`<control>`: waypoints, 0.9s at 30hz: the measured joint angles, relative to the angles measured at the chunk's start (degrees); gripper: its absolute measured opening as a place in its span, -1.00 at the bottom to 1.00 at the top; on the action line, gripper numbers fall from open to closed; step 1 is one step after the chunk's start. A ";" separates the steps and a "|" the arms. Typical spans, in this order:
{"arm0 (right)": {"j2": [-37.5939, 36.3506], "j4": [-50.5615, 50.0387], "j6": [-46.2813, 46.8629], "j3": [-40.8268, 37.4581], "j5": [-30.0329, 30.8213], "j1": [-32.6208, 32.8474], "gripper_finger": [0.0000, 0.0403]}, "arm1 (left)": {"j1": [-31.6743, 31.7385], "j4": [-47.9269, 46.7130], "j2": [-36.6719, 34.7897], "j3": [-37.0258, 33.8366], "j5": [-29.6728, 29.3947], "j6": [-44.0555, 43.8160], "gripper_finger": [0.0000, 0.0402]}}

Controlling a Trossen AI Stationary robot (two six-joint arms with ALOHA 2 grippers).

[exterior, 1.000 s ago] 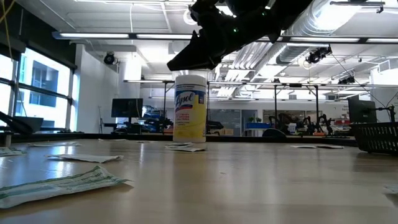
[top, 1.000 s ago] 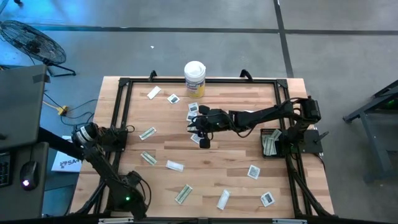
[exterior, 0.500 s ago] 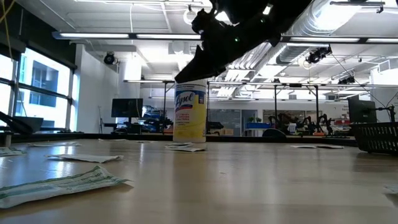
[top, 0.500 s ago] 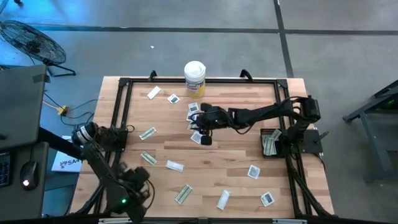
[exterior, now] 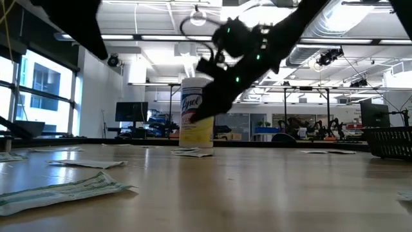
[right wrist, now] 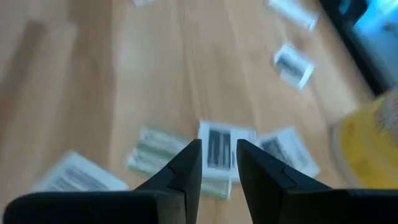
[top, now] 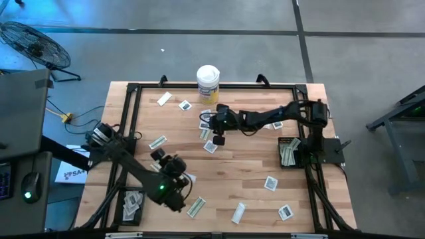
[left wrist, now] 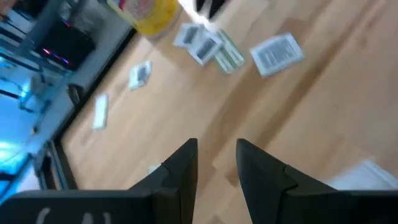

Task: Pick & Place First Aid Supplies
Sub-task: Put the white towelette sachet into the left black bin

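Sachets (top: 207, 119) lie clustered at 12 o'clock beside the canister (top: 208, 82); you see the right gripper (top: 218, 135) over them and the left gripper (top: 179, 192) at 7 o'clock, both released and empty.

One canister (top: 208, 83) is seen. Two baskets (top: 287, 151) are counted, one at each side. At least five square sachets (top: 270, 182) and four oblong wrappers (top: 239, 212) are counted loose on the table (top: 246, 166).
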 joint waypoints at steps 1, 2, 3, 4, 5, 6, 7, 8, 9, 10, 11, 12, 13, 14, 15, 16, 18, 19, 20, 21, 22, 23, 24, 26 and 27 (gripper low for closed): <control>0.94 0.22 -0.09 -0.02 -0.13 -0.57 -0.53 | 0.81 0.75 0.00 -0.38 -0.37 0.59 -0.47; 1.70 0.82 -0.42 -0.02 -0.34 -1.16 -0.53 | 1.52 1.46 0.00 -0.85 -0.42 0.89 -0.47; 2.37 0.95 -1.16 -0.02 -0.90 -1.63 -0.53 | 2.17 1.52 0.02 -1.37 -0.43 1.04 -0.47; 2.89 1.31 -1.96 -0.02 -1.90 -2.13 -0.53 | 2.81 1.49 0.02 -1.93 -0.36 1.02 -0.47; 3.45 1.69 -2.36 0.04 -3.27 -2.52 -0.53 | 3.38 2.05 0.02 -2.52 -0.46 1.05 -0.47; 4.18 1.62 -2.51 0.30 -4.52 -2.76 -0.53 | 3.95 2.58 0.02 -3.13 -0.40 1.03 -0.47; 4.92 1.52 -2.52 0.72 -5.49 -2.93 -0.53 | 4.45 2.78 0.02 -3.75 -0.35 1.04 -0.47; 5.71 1.27 -2.56 1.22 -5.88 -2.95 -0.53 | 4.91 2.88 0.02 -4.30 -0.18 1.05 -0.47; 6.54 1.16 -2.91 1.86 -6.14 -2.92 -0.53 | 5.34 2.86 0.02 -4.72 -0.01 1.05 -0.47; 7.28 1.09 -3.35 2.67 -6.27 -2.81 -0.53 | 5.76 3.07 0.02 -5.18 0.07 1.04 -0.47; 7.99 0.59 -3.56 3.64 -6.32 -2.70 -0.53 | 6.16 3.42 0.02 -5.63 0.27 1.04 -0.47; 8.73 -0.15 -3.66 4.70 -6.36 -2.68 -0.53 | 6.50 3.75 0.02 -6.00 0.86 1.04 -0.47; 9.36 -1.23 -3.74 5.79 -6.48 -2.68 -0.53 | 6.84 4.05 0.02 -6.22 1.34 1.03 -0.47; 9.99 -2.57 -3.72 6.63 -6.70 -2.66 -0.53 | 7.04 4.34 0.02 -6.37 1.57 1.03 -0.47; 10.70 -3.99 -3.71 7.45 -6.69 -2.66 -0.53 | 7.24 4.29 0.02 -6.38 1.82 1.01 -0.47; 11.04 -4.99 -3.71 8.25 -6.72 -2.70 -0.53 | 7.23 4.37 0.02 -6.38 2.15 1.04 -0.47; 11.55 -7.22 -3.78 9.30 -6.21 -2.74 -0.53 | 7.16 4.75 0.02 -6.38 2.51 1.03 -0.47; 11.64 -7.74 -3.75 9.67 -5.66 -2.82 -0.53 | 7.16 4.83 0.02 -6.38 2.54 1.05 -0.47; 11.66 -7.81 -3.70 9.64 -4.73 -2.84 -0.53 | 7.04 4.93 0.02 -6.38 2.54 1.03 -0.47; 11.66 -8.07 -3.66 9.56 -4.10 -2.84 -0.53 | 7.03 4.92 0.02 -6.38 2.54 1.03 -0.47; 11.66 -8.33 -3.65 9.56 -3.62 -2.86 -0.53 | 7.05 4.98 0.02 -6.38 2.52 1.03 -0.47; 11.66 -8.39 -3.63 9.56 -3.35 -2.91 -0.53 | 7.05 5.13 0.02 -6.38 2.54 1.03 -0.47; 11.66 -8.47 -3.63 9.56 -3.21 -3.01 -0.53 | 7.05 5.37 0.02 -6.38 2.54 1.04 -0.47; 11.66 -8.62 -3.55 9.53 -3.20 -3.34 -0.53 | 7.05 6.06 0.02 -6.38 2.35 1.57 -0.47; 11.66 -8.84 -3.17 9.53 -3.22 -3.57 -0.53 | 7.05 6.40 0.02 -6.38 2.33 1.93 -0.47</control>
